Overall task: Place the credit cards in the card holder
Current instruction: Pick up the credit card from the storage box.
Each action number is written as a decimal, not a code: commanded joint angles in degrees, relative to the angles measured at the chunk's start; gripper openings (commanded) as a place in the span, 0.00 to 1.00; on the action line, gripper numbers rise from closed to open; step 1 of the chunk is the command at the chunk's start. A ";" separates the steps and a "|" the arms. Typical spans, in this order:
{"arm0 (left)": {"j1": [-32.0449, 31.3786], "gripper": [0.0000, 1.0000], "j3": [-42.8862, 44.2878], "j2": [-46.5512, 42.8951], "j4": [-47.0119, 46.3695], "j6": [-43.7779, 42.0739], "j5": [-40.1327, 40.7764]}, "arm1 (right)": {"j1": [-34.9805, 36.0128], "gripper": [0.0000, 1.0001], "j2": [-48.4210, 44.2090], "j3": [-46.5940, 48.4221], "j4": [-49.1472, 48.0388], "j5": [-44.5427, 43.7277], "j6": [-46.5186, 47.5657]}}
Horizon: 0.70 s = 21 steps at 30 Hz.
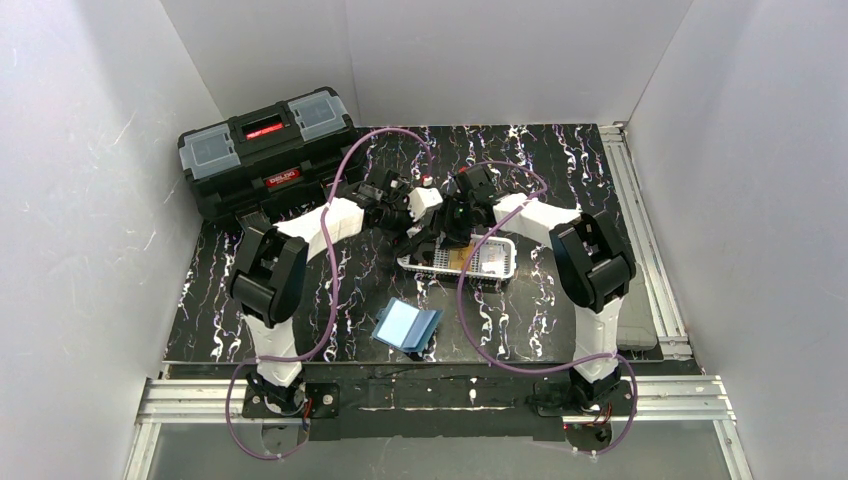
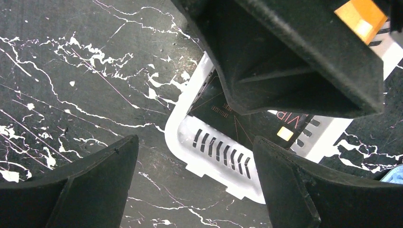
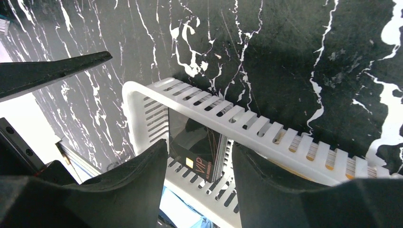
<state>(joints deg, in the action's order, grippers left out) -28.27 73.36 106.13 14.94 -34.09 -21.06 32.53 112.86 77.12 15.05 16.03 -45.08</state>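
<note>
L claw wide open, beside white slotted plastic basket. R claw part-open over it, black plastic VIP card inside, below gap. Teal-blue folding card holder lies open on black marbled tabletop, apart.

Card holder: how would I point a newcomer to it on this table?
Start at the black marbled table and go to the middle of its front edge. The card holder lies there, just nearer than the white basket. It is the only blue thing: small, flat and squarish.
</note>
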 commanded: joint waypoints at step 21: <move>-2.48 0.87 -1.64 2.16 -6.91 -5.26 3.21 | -0.01 0.59 3.09 3.19 -0.08 -1.79 -2.47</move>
<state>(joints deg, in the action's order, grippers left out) -30.04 72.64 108.44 9.04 -38.02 -18.65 32.71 114.87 78.46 15.46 15.14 -46.78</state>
